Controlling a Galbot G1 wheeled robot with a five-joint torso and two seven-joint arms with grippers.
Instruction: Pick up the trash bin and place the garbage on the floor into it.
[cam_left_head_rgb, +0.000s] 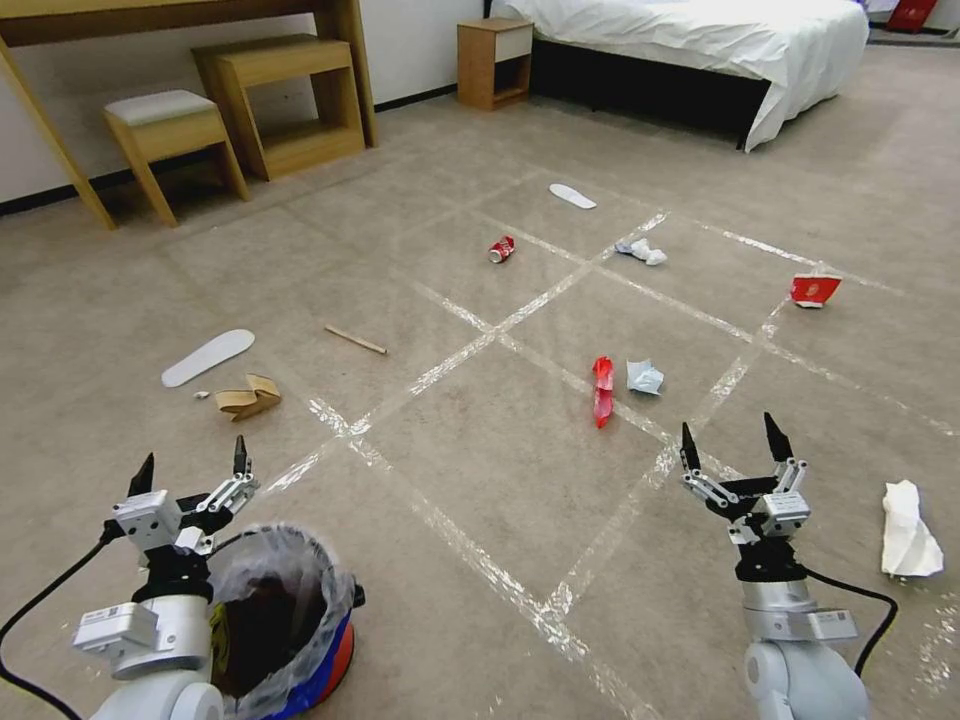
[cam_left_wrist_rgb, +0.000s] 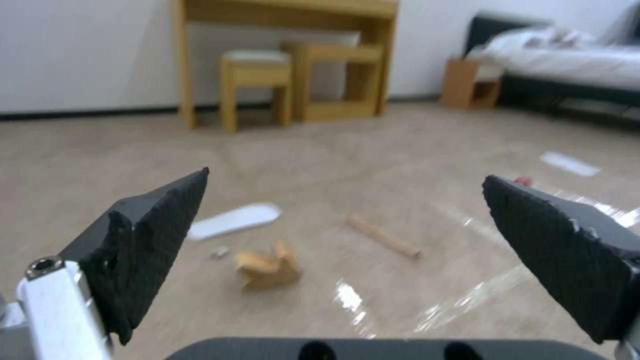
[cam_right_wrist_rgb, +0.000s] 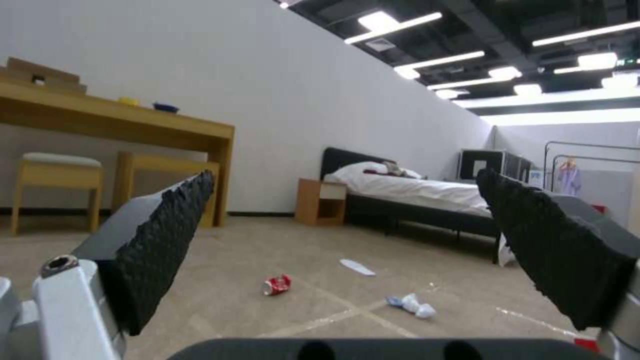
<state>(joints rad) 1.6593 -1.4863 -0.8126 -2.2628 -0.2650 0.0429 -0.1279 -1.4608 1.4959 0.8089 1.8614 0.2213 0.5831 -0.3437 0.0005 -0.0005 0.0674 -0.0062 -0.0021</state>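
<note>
— Where was the trash bin (cam_left_head_rgb: 290, 620)?
— On the floor (cam_left_head_rgb: 500, 470) beside the left gripper (cam_left_head_rgb: 190, 478), which stood wide and empty, like the right gripper (cam_left_head_rgb: 732, 445).
— The risk?
— I'd judge the loose liner could slip from a rim grasp.

Both arms are pale grey-white cylinders, each wrist ringed by a black collar and carrying a small white box with a dark label. A black cable loops out from beside each wrist collar.

The left tool (cam_left_head_rgb: 190, 462) and the right tool (cam_left_head_rgb: 733, 436) share one build: silver metal linkages above the wrist collar, ending in two black wedge-shaped fingers (cam_right_wrist_rgb: 160, 240) that taper to sharp points. The inner faces of the fingers are finely ridged. In the left wrist view a round silver screw head (cam_left_wrist_rgb: 44, 265) sits on a white metal link just beside the base of one black finger.
</note>
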